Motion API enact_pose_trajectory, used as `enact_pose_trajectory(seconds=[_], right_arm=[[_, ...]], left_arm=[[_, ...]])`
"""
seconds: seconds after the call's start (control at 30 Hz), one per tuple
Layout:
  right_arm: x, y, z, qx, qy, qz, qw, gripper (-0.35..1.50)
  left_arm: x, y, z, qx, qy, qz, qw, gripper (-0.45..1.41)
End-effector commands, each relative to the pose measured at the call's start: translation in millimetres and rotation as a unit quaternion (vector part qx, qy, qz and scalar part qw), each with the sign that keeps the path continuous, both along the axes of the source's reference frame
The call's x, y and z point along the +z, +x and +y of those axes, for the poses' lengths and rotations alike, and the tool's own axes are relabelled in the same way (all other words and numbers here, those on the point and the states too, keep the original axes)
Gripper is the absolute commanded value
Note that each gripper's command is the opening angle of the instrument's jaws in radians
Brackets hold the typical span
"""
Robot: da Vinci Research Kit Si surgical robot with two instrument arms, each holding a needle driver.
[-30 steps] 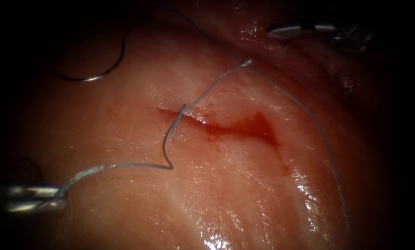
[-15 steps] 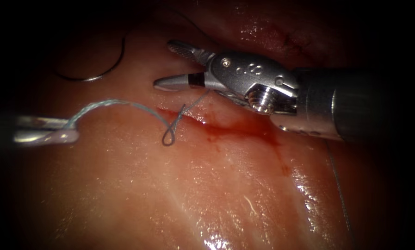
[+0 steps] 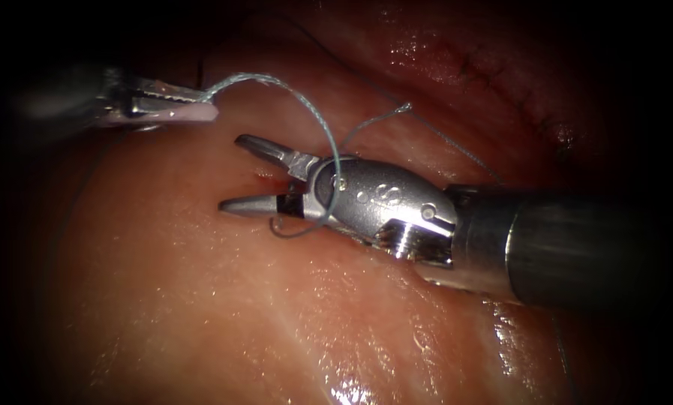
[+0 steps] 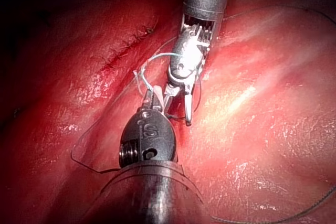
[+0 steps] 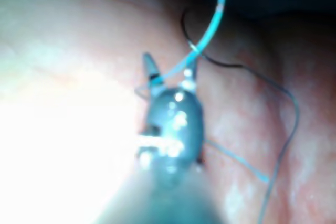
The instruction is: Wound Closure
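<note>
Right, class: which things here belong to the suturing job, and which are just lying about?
In use: left end effector, shut on the thread; right end effector, open above the cut, holding nothing; tissue.
Lying about: needle, unheld on the tissue left of the cut; stitched line, right of the cut.

An older row of dark stitches on the far right, with darkness ringing the scene.

The row of dark stitches [image 3: 531, 109] is running along the far-right slope of the tissue [image 3: 201, 315], slanting from far towards near, well apart from the middle; in the left wrist view the same stitches [image 4: 128, 45] are puckering the surface into a short ridged seam. The dark surround [image 3: 6, 225] is closing in on every side.
</note>
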State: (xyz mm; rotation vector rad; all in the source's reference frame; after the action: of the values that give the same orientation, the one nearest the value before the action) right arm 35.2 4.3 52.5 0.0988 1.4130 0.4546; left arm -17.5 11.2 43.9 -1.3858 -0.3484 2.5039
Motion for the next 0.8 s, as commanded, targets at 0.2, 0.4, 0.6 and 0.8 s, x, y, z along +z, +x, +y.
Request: enact_pose_trajectory(seconds=[0.2, 0.4, 0.6, 0.8], right_arm=[[-0.2, -0.3, -1.3, 0.010, -0.005, 0.022, 1.000, 0.41], [-1.5, -2.1, -1.7, 0.034, -0.014, 0.050, 0.998, 0.39], [-1.9, -3.1, -1.6, 0.051, -0.017, 0.066, 0.996, 0.37], [-2.1, -3.7, -1.1, 0.113, -0.026, 0.083, 0.990, 0.39]], left_arm=[[4.6, -2.1, -0.1, 0.027, 0.008, 0.009, 1.000, -0.45], [9.9, -3.9, 0.1, 0.049, 0.013, 0.013, 0.999, -0.45], [12.0, -4.8, -0.1, 0.053, 0.015, 0.013, 0.998, -0.45], [12.5, -6.1, -0.7, 0.059, 0.015, 0.005, 0.998, -0.45]])
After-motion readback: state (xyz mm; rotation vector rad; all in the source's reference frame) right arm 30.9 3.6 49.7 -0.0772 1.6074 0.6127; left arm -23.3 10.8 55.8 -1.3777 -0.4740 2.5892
